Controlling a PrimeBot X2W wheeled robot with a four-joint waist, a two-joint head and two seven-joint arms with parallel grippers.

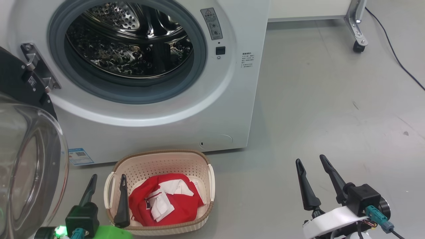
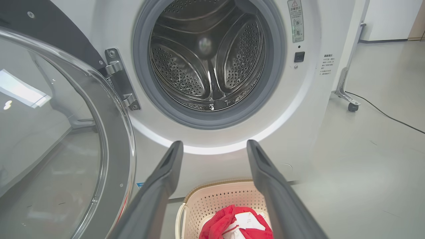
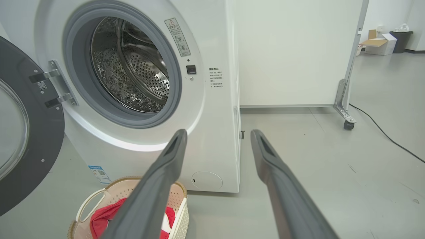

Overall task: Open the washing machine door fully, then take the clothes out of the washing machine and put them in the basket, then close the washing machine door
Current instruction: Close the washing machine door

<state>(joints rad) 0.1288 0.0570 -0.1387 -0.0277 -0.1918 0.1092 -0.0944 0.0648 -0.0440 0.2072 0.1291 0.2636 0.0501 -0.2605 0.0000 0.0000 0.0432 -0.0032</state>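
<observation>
door [image 1: 23, 139] swung wide; floor [image 1: 332, 109] open rightward.

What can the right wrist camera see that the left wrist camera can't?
Right wrist camera's extras: a cardboard box and a black bin far back in the room.
Left wrist camera's extras: a straight look at the drum's back wall.
Both share: the washing machine, its open door, the basket holding red clothes, a wheeled stand foot and a floor cable. Each has an open claw up front: the left claw in one, the right claw in the other.
</observation>
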